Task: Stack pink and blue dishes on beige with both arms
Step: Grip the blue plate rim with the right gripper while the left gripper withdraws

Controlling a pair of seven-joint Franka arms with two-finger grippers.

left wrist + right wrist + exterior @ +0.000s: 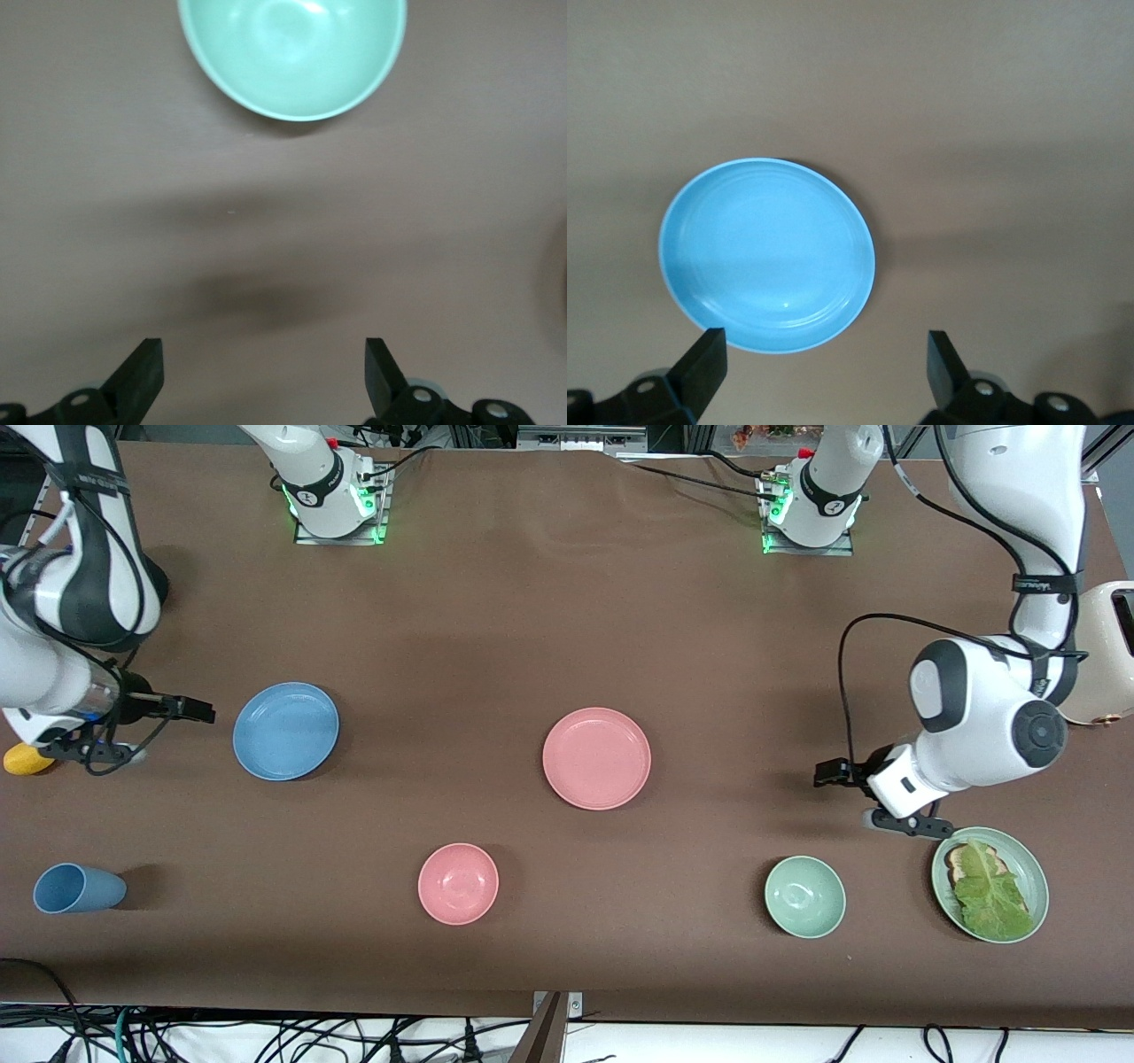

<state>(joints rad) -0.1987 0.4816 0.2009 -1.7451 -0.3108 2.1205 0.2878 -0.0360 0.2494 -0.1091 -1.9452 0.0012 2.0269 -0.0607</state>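
— Since you ask about writing: can you read any?

— Each arm wears a black band with pale lettering, too small for you to read. No dish carries a label.

— Where are your plates?

— The blue plate (pixel 285 731) lies on the brown counter (pixel 567 620) toward the right arm's end; the pink plate (pixel 596 758) sits mid-counter, well apart from it. You have no beige plate in any view.

— And the hands?

— Your right hand (pixel 824 367) hangs over the counter just beside the blue plate, fingers spread wide and holding nothing. Your left hand (pixel 264 376) hovers near the green bowl (pixel 804 896), fingers likewise spread and bare.

— What is cut off?

— The cream toaster (pixel 1107 655) is clipped by the frame edge and partly covered by the left arm. A yellow thing (pixel 27 759) under the right arm is partly hidden. The green plate (pixel 1035 886) holds lettuce (pixel 988 890) over toast, its rim tucked under the left hand's camera mount.
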